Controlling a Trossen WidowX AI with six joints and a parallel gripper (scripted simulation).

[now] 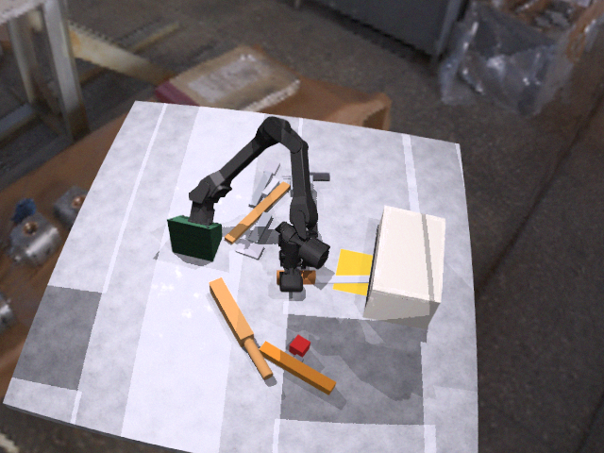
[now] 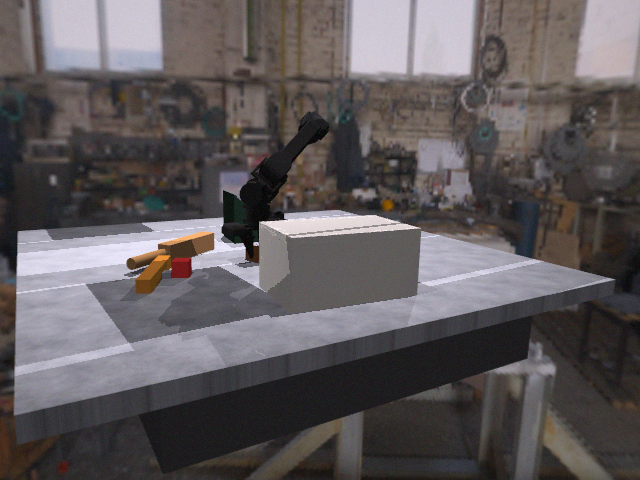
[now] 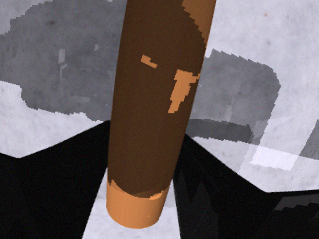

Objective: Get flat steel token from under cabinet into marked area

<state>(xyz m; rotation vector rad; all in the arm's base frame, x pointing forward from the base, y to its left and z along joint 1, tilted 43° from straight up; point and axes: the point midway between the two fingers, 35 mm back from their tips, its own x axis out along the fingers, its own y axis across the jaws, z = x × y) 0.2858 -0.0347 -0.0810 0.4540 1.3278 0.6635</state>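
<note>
My gripper [image 1: 292, 281] [image 2: 250, 252] [image 3: 144, 134] is shut on the round orange-brown handle [image 1: 309, 276] [image 2: 254, 254] [image 3: 159, 100] of a tool, low over the table. From the handle a thin pale strip [image 1: 346, 279] runs across the yellow marked area [image 1: 353, 263] to the front edge of the cream cabinet [image 1: 410, 253] [image 2: 351, 268]. Whether its far end is under the cabinet is hidden. The steel token is not visible in any view, and the vent slots are not seen either. The cabinet hides the marked area in the exterior view.
A wooden paddle [image 1: 231, 311] [image 2: 188, 244], an orange bar [image 1: 298, 368] [image 2: 149, 279] and a red cube [image 1: 299, 344] [image 2: 181, 267] lie on the near side. Another orange bar [image 1: 258, 211] lies among grey pieces behind. A green block [image 1: 194, 239] stands by the arm's base.
</note>
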